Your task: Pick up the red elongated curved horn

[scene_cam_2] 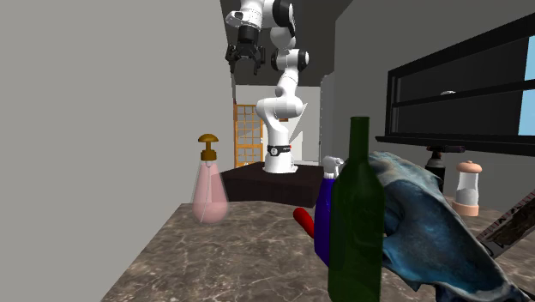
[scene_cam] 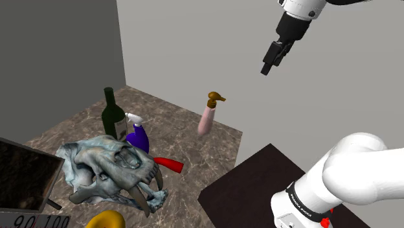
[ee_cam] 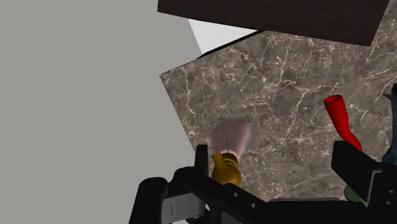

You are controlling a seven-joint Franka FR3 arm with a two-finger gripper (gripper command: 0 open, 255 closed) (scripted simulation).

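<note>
The jaws hang open at the shoulder view's upper right, well above the marbled bench (scene_cam: 188, 139); the red horn (scene_cam: 169, 164) lies lower centre-left, just beside a skull (scene_cam: 110, 171).

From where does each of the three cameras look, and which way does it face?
Shoulder view: beside the stand, looking down on the marbled surface; arm and end effector show.
Second exterior view: low over the surface behind the green bottle, facing the whole arm.
Wrist view: on the hand, looking down; open fingers show.
Shared: all see the red horn and pink bottle.
</note>
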